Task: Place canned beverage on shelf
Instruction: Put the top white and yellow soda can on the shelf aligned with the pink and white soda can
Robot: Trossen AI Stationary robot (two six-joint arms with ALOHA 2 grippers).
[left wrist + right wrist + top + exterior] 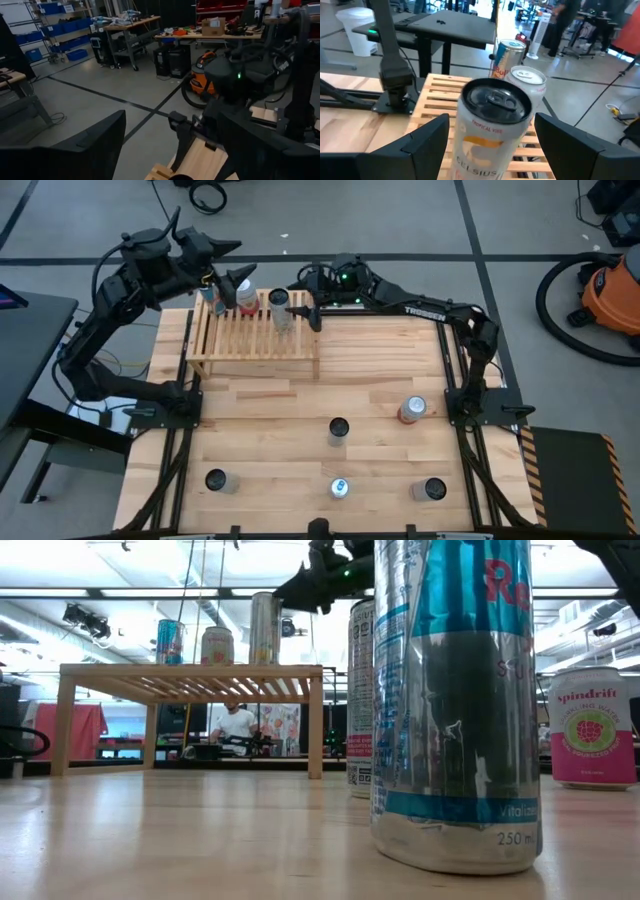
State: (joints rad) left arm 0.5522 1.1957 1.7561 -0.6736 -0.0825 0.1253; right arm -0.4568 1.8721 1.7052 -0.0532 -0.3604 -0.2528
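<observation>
The shelf (255, 330) stands at the far left part of the table (370, 380), carrying 3 cans in a row along its far edge: a blue can (209, 293), a red-and-white can (246, 297) and a white Celsius can (281, 310). 5 more cans stand well apart on the near half of the table, among them a pink Spindrift can (412, 410) and a blue-topped can (340, 487). The right gripper (300, 311) reaches level across the shelf's far right corner, its jaws spread on both sides of the Celsius can; contact cannot be judged. The left gripper (232, 288) hangs above the blue and red-and-white cans, jaws apart, holding nothing.
</observation>
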